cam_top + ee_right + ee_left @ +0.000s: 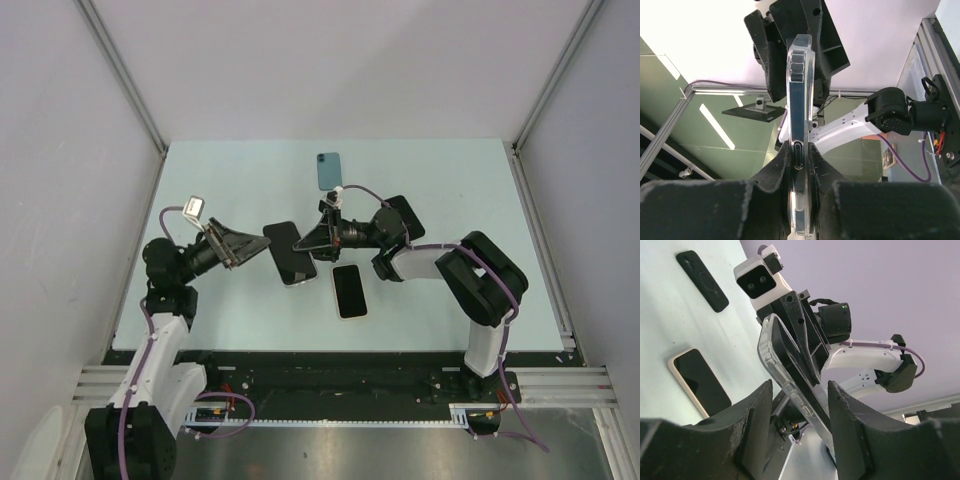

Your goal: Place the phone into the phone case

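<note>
Seen from above, the pale green table [230,180] carries four flat phone-shaped things. A blue phone [329,171] lies back up at the far side. A black case [404,210] lies partly under the right arm. A pale-rimmed phone [349,291] lies screen up, nearer the bases. The fourth, a clear phone case [290,252], is held above the table between the two arms. Its upper face looks dark, and I cannot tell whether a phone sits inside it. The left fingers [262,248] point at its left edge and the right fingers [303,245] meet its right edge.

In the left wrist view, three of the four things show. The black case [702,280], marked with a ring, and the pale-rimmed phone [700,382] both lie flat on the table. The clear phone case [790,385] runs tilted, edge-on, through the gap of the left fingers [800,425]. These stand well apart, about half open, with space on either side of the case, gripping nothing.

In the right wrist view, only one of the four shows. The clear phone case [800,125] stands upright and edge-on. The right fingers [800,160] are pressed nearly together on its lower end, clamping it from both sides. The other gripper sits behind its top.
</note>
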Motion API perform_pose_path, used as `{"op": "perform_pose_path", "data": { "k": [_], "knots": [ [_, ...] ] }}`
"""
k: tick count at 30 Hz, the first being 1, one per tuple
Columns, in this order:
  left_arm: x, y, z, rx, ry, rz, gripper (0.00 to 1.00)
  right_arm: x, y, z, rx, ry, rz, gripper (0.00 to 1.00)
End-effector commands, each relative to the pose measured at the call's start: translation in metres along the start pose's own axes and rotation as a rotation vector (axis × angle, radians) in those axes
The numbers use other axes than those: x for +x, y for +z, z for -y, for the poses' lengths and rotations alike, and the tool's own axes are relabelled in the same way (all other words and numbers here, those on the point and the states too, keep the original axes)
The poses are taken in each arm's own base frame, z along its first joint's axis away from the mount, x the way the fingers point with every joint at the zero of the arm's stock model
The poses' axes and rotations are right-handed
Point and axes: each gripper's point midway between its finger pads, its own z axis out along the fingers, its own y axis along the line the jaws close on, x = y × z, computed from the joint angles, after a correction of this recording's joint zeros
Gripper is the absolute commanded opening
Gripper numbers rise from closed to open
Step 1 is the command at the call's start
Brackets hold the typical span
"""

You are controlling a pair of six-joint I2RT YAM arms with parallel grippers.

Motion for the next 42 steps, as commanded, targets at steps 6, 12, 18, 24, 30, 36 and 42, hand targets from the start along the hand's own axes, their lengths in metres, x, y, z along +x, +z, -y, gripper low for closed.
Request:
{"op": "perform_pose_path", "data": {
  "k": [6,12,18,24,30,36,42],
  "knots": [
    [-0.007,-0.003,0.031,0.162,0.009,0.044,0.48,0.041,-0.008,-0.093,-0.277,-0.303,-0.063,0.07],
    [-0.007,-0.004,0.032,0.205,-0.030,0.057,0.43,0.047,-0.006,-0.098,-0.287,-0.300,-0.073,0.09],
    [-0.006,-0.002,0.028,0.183,-0.031,0.037,0.19,0.051,-0.003,-0.094,-0.282,-0.287,-0.090,0.16],
    [-0.006,0.001,0.016,0.073,-0.017,0.004,0.00,0.047,0.000,-0.083,-0.266,-0.273,-0.088,0.39],
    [-0.002,-0.001,0.010,-0.007,0.008,-0.022,0.00,0.037,0.000,-0.076,-0.260,-0.274,-0.060,0.14],
    [0.002,-0.003,0.018,0.000,0.035,-0.067,0.16,0.039,-0.001,-0.075,-0.254,-0.323,-0.069,0.05],
    [0.020,-0.013,0.039,0.064,0.076,-0.172,0.51,0.034,-0.012,-0.062,-0.210,-0.418,-0.099,0.07]
  ]
}}
